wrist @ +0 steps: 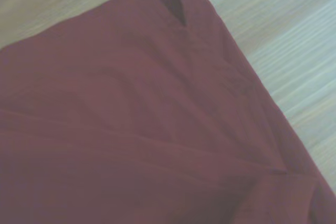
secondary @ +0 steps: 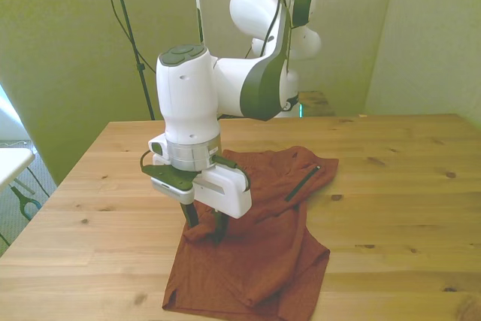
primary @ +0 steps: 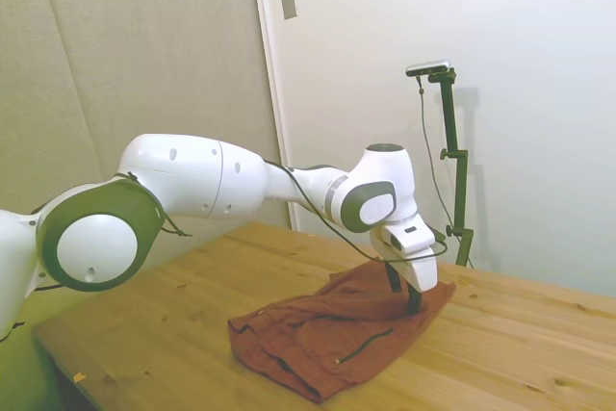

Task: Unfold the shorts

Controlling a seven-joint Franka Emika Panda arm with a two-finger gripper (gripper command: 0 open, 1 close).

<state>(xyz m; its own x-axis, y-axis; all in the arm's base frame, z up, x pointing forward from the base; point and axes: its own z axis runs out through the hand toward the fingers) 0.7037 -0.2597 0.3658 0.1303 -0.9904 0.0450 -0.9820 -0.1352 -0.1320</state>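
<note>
My gripper (secondary: 204, 229) sits clamped on a bunched edge of the shorts (secondary: 259, 242). I fear it pinched both layers, so pulling would drag them across the surface (secondary: 391, 186) folded

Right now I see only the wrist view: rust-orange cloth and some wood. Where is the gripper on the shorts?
Observer: The gripper is down at the shorts, near their edge on the front view's left.
Operator: Is the cloth flat there?
Observer: No, the front view shows a small bunched fold right at the gripper.
Operator: Where is the zipper?
Observer: The dark zipper line lies toward the front view's right, apart from the gripper.
</note>
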